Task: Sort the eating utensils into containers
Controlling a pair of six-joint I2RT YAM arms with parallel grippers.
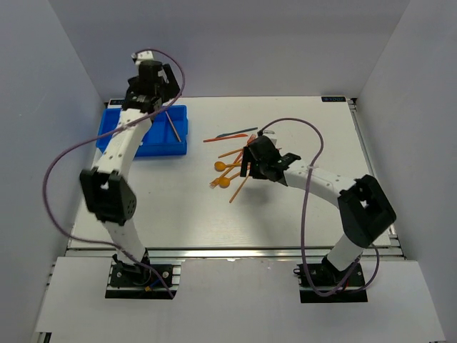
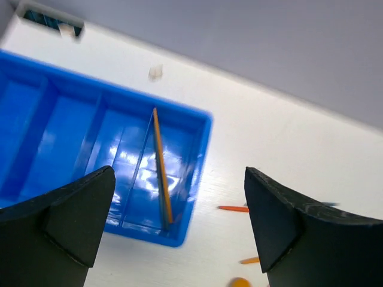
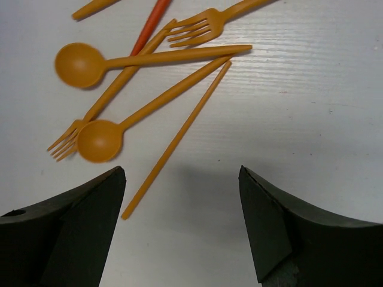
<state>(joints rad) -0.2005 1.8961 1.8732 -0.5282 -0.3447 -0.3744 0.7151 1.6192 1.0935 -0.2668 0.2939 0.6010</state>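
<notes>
Tray: a shallow blue tray [image 1: 180,148] sits at the upper left of the white bench [image 1: 300,221] in the top view. Blue dividers split it into long narrow compartments.
Tray contents: one orange stick [image 2: 161,170] lies lengthwise in the compartment at the tray's right end, close beside a divider. Whether it leans on that divider cannot be told.
Loose pile: the other utensils lie scattered at the middle of the bench, well apart from the tray.
Pile, close up: in the right wrist view the upper spoon [image 3: 78,64] has its handle crossing over a long fork [image 3: 63,143]. The lower spoon [image 3: 99,140] lies just beside that fork's tines. A second fork [image 3: 191,30] sits at the top edge, and a loose stick [image 3: 179,136] runs diagonally below them.
Far edge of pile: a dark grey-blue piece [image 1: 243,131] and a red piece [image 1: 221,139] lie above the orange ones.
Left gripper [image 2: 179,173]: it hangs over the tray with jaws spread and nothing between them.
Right gripper [image 3: 181,170]: it hangs over the pile with jaws spread, pinching nothing.
In the way: the left arm [image 1: 125,153] crosses the tray in the top view and hides its middle. The right gripper covers the right side of the pile there.
</notes>
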